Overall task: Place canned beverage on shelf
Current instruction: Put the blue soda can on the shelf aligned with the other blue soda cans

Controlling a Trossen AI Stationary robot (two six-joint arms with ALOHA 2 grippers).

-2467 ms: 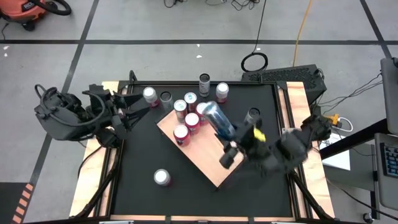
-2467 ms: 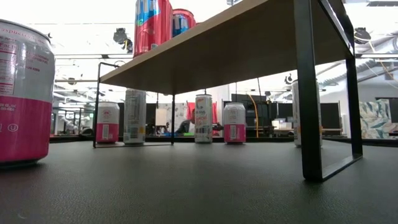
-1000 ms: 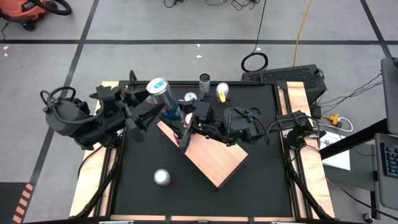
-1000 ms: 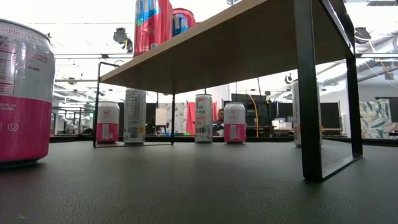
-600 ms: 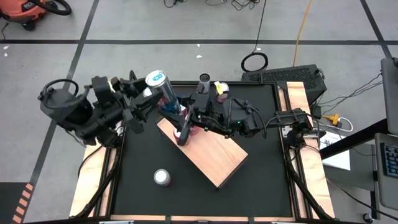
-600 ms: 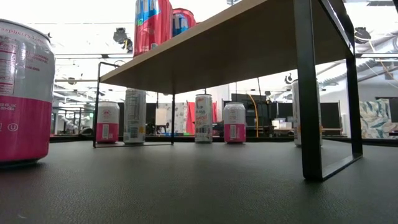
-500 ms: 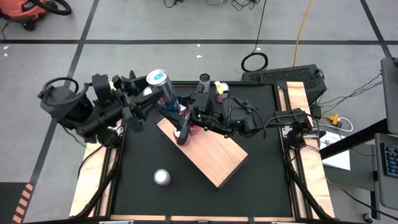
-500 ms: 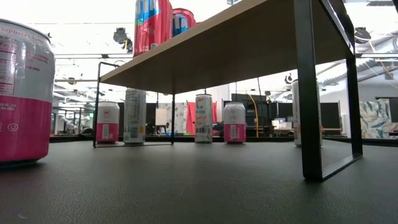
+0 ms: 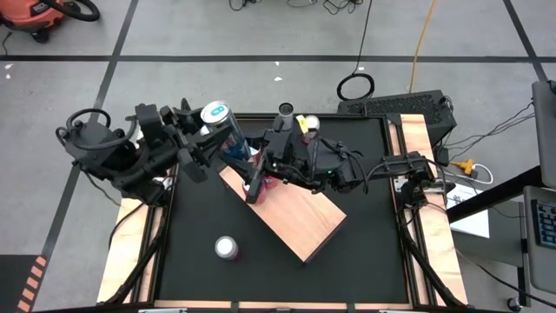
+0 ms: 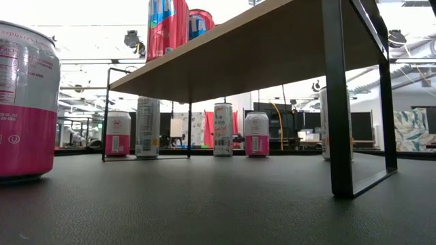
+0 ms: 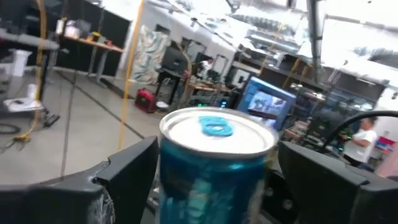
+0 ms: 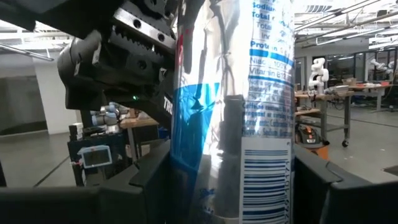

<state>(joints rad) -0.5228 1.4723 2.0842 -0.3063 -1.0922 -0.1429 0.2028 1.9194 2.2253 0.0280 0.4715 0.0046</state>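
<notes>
Your left gripper (image 9: 208, 148) was clamped on the tall blue can (image 9: 228, 132), tilted above the shelf (image 9: 287, 209) corner (five cans there already), while your right gripper (image 9: 257, 178) also gripped its lower end.

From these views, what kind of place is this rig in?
Likely a robotics lab or workshop: a taped concrete floor around the table, workbenches with gear and a white robot arm behind, monitors, and a person at a station.
</notes>
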